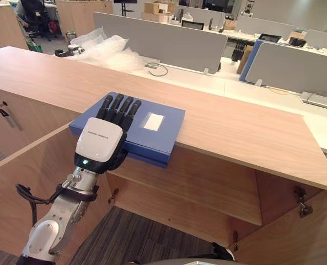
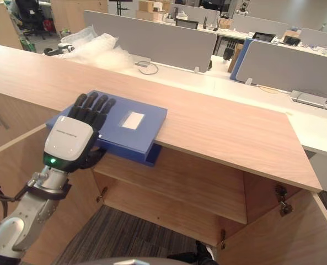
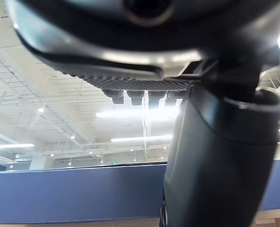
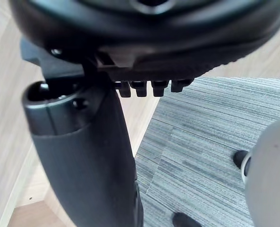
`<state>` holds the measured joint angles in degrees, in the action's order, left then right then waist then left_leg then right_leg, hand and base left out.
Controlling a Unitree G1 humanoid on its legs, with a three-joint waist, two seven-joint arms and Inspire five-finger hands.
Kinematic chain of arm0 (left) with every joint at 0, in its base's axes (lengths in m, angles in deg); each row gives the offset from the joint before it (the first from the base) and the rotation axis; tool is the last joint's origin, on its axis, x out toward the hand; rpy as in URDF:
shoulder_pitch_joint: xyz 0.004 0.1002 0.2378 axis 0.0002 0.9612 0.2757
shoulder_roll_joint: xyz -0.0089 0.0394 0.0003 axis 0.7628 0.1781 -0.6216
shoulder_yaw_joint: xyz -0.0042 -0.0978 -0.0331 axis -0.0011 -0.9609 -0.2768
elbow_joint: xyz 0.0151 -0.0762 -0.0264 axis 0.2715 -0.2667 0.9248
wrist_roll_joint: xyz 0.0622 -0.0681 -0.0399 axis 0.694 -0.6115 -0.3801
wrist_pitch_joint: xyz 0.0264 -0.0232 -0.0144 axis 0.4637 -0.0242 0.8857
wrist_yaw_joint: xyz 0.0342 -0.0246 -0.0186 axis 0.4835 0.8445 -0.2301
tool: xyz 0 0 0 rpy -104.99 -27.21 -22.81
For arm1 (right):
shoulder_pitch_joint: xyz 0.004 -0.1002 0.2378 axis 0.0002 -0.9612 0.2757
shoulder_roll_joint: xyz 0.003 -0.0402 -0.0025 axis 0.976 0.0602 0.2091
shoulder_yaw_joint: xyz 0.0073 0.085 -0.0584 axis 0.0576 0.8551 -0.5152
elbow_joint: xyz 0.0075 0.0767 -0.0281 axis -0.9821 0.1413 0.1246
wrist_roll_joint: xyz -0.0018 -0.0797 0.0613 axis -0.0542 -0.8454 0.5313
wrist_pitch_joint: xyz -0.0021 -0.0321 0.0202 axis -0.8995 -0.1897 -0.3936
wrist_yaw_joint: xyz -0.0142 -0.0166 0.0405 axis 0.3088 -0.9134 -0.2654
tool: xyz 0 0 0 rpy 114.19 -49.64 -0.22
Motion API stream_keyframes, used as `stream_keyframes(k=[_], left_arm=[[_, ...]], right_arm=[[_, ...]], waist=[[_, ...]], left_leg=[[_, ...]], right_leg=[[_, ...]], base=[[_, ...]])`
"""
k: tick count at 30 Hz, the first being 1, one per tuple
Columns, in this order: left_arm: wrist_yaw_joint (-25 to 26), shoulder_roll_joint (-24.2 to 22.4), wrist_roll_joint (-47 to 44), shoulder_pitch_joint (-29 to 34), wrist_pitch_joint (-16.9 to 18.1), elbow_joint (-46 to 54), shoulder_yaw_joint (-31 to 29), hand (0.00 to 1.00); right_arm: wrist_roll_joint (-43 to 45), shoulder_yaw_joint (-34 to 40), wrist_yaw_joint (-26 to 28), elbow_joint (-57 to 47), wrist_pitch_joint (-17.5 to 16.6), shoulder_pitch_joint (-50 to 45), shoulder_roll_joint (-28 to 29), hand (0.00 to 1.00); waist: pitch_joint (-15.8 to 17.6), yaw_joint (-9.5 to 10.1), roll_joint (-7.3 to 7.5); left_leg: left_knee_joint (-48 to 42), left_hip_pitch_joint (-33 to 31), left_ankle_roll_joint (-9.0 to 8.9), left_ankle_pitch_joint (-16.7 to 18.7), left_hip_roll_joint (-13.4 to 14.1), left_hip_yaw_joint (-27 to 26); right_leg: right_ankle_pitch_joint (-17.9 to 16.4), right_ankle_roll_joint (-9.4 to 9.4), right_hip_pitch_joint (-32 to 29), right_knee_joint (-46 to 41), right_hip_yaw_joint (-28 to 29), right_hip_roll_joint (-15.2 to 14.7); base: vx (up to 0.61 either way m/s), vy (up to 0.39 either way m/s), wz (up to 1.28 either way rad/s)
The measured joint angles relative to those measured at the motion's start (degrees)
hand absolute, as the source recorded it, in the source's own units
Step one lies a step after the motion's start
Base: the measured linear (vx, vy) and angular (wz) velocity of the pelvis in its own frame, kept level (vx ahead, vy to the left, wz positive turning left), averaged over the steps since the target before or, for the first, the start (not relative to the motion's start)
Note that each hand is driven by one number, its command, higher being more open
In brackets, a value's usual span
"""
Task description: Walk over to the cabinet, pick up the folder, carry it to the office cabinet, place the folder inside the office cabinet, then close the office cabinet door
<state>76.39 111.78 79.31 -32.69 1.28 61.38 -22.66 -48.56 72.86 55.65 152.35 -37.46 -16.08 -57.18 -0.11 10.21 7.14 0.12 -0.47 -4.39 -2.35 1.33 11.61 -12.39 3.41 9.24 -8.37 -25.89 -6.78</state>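
Beyond the wooden top lie crumpled bubble wrap [image 1: 105, 47] at far left, grey desk partitions [image 1: 163, 41], white desks [image 1: 262, 91], distant cardboard boxes [image 1: 155, 8], with striped grey carpet [image 1: 130, 237] nearest.

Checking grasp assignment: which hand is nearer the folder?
Left. The left hand is at the folder, fingers stretched over its top, thumb at its near edge. The right hand hangs low over the carpet, apart from the folder.

Left hand [image 1: 100, 144] flat, fingers [image 1: 119, 107] extended.
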Motion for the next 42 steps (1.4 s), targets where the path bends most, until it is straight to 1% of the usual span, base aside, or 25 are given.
stream_keyframes(k=[3, 9, 12, 13, 15, 17, 21, 23, 25, 30, 32, 34, 36, 40, 42], left_arm=[[0.03, 0.04, 0.0, -0.82, -0.85, -1.38, 0.02, 1.0], [0.02, -0.08, -0.04, -2.37, -1.2, -4.06, 0.19, 1.0], [0.01, -1.13, -0.31, -2.4, -1.46, -6.32, 0.18, 1.0], [-0.03, -2.0, -0.84, -2.43, -1.69, -8.22, 0.16, 0.0], [-0.21, -2.95, -1.68, -2.43, -2.25, -10.7, 0.12, 0.0], [-0.85, -5.19, -3.8, -2.42, -3.39, -13.95, -0.24, 0.0], [0.4, -7.43, -7.04, -3.28, -3.36, -14.34, -2.35, 0.0], [0.74, -8.12, -8.03, -4.56, -3.37, -14.4, -4.35, 0.0], [1.05, -8.7, -8.24, -4.91, -3.42, -14.39, -5.58, 0.0], [2.31, -8.97, -8.39, -6.84, -3.2, -13.55, -6.48, 0.0], [2.7, -8.97, -8.38, -7.16, -2.88, -12.49, -7.48, 0.0], [2.9, -8.97, -8.37, -8.61, -2.57, -11.93, -7.52, 0.0], [2.89, -8.99, -8.38, -8.85, -2.56, -11.86, -7.62, 0.0], [2.9, -9.05, -8.38, -8.48, -2.14, -11.32, -7.61, 0.0], [2.82, -9.71, -8.63, -7.35, -2.19, -9.9, -7.63, 0.0]], right_arm=[[-0.01, -0.45, 0.01, 0.0, 0.0, 0.34, 0.03, 1.0], [-0.01, -0.45, 0.07, 0.04, 0.0, 0.34, 0.1, 1.0], [-0.02, -0.38, 0.07, 0.49, 0.01, 0.39, 0.07, 1.0], [-0.02, -0.31, 0.1, 0.6, 0.01, 0.4, 0.05, 1.0], [-0.03, -0.29, 0.16, 0.61, 0.01, 0.46, 0.02, 1.0], [-0.05, 0.15, 0.4, 1.17, 0.07, 0.52, -0.18, 1.0], [-1.09, 0.14, 0.94, 1.79, 0.5, 0.54, -0.59, 1.0], [-1.1, 0.13, 1.23, 1.9, 0.53, 1.0, -0.92, 1.0], [-1.1, 0.12, 1.31, 1.98, 0.54, 1.4, -1.0, 1.0], [-1.12, 0.1, 1.83, 1.98, 0.64, 2.36, -1.2, 1.0], [-1.12, 0.1, 1.89, 1.95, 0.65, 3.25, -1.38, 1.0], [-1.11, 0.09, 1.9, 1.97, 0.68, 3.8, -1.79, 1.0], [-1.1, 0.03, 1.91, 1.96, 0.68, 4.06, -1.76, 1.0], [-1.04, 0.03, 1.9, 1.96, 0.68, 4.18, -1.76, 1.0], [-0.95, -0.02, 1.9, 1.96, 0.67, 4.29, -1.72, 1.0]], waist=[[-0.08, -0.75, 0.11], [-0.14, -1.02, 0.2], [-0.1, -1.23, 0.15], [-0.02, -1.35, 0.01], [0.13, -1.58, -0.18], [0.42, -1.88, -0.51], [0.76, -2.27, -0.89], [1.59, -2.81, -1.57], [1.78, -3.34, -1.9], [2.29, -4.03, -1.9], [2.79, -4.47, -2.17], [3.22, -4.53, -2.78], [3.33, -4.64, -2.93], [3.74, -4.65, -2.45], [3.85, -4.65, -2.39]], left_leg=[[0.12, 0.14, -0.02, -0.02, 0.15, -0.34], [0.54, 0.74, -0.06, -0.11, 0.48, -1.16], [0.79, 1.06, -0.07, -0.23, 0.61, -1.4], [1.41, 1.47, -0.09, -0.53, 0.72, -1.5], [2.06, 1.67, -0.11, -0.92, 0.89, -1.53], [2.74, 1.71, 0.09, -1.37, 0.97, -1.55], [3.37, 2.06, 0.32, -1.68, 0.74, -1.58], [4.0, 3.31, 0.41, -1.79, 0.65, -1.69], [4.49, 3.68, 0.41, -1.94, 0.65, -1.76], [4.75, 3.78, 0.4, -1.98, 0.54, -1.82], [4.75, 3.82, 0.4, -1.97, 0.51, -1.9], [4.75, 3.87, 0.42, -1.96, 0.42, -2.0], [4.75, 3.92, 0.43, -1.95, 0.43, -2.09], [4.75, 4.26, 0.52, -1.89, 0.48, -2.51], [4.73, 4.59, 0.57, -1.86, 0.47, -2.88]], right_leg=[[0.05, -0.07, -0.17, -0.05, 0.49, 0.07], [0.14, -0.24, -0.21, -0.02, 1.39, 0.3], [0.25, -0.4, -0.18, 0.09, 1.68, 0.51], [0.43, -0.58, 0.0, 0.43, 1.8, 0.65], [0.72, -0.67, 0.02, 0.79, 1.87, 0.75], [1.29, -0.62, 0.03, 1.64, 1.89, 0.85], [1.48, -0.35, 0.2, 1.86, 1.89, 0.82], [1.71, -0.11, 1.29, 2.44, 1.95, 0.77], [1.83, -0.01, 1.51, 2.76, 2.04, 0.78], [1.98, 0.12, 1.81, 3.38, 2.04, 0.81], [2.14, 0.09, 1.91, 3.59, 2.09, 0.82], [2.33, 0.06, 2.02, 3.78, 2.2, 0.78], [2.41, -0.02, 2.05, 3.86, 2.29, 0.79], [2.63, -0.13, 2.27, 4.0, 2.62, 0.77], [2.83, 0.0, 2.56, 4.23, 3.07, 0.7]], base=[[-0.02, -0.022, -0.07], [-0.02, -0.019, -0.07], [-0.03, -0.023, -0.05], [-0.04, -0.024, -0.05], [-0.03, -0.015, -0.03], [-0.02, -0.003, -0.01], [0.0, 0.0, 0.0], [-0.01, -0.007, -0.02], [-0.01, -0.007, -0.02], [0.0, 0.0, 0.0], [0.0, 0.0, 0.0], [0.0, 0.0, 0.0], [0.0, 0.0, 0.0], [-0.01, -0.018, -0.05], [-0.02, -0.006, -0.1]])
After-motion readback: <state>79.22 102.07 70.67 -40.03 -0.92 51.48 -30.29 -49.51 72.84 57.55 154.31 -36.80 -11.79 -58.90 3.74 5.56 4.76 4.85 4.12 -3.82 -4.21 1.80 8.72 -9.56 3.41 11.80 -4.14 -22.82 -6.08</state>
